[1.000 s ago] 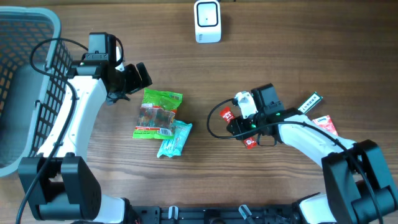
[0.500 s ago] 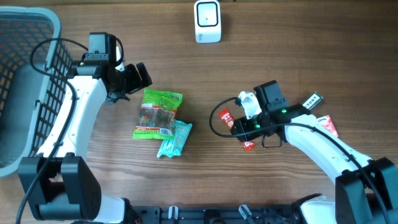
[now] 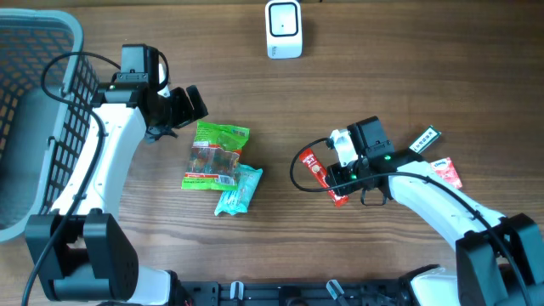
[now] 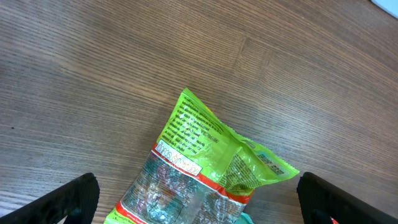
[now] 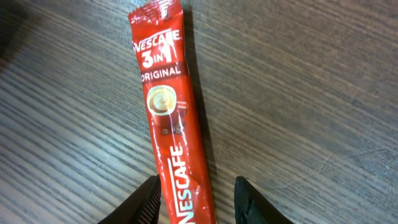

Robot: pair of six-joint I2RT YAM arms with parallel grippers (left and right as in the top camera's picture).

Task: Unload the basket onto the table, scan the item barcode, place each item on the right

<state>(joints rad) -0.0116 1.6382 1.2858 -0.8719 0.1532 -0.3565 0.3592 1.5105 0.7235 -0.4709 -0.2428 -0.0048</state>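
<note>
A red Nescafe 3-in-1 stick sachet [image 5: 177,143] lies flat on the wooden table, seen in the overhead view as the red stick [image 3: 321,175] right of centre. My right gripper [image 5: 196,194] straddles its lower end, one finger on each side. The jaws are narrow but a gap still shows on the right side, and the stick rests on the table. The white barcode scanner [image 3: 283,29] stands at the far edge. My left gripper [image 3: 189,106] hangs wide open over the top of a green snack packet [image 4: 205,162], holding nothing.
A teal packet [image 3: 238,191] lies partly under the green snack packet [image 3: 217,153]. Two more sachets [image 3: 425,140] [image 3: 444,172] lie beyond the right arm. A grey wire basket [image 3: 34,51] fills the left edge.
My right gripper has shifted slightly right and toward the front, and its jaws have narrowed around the red stick. The left arm has not moved.
</note>
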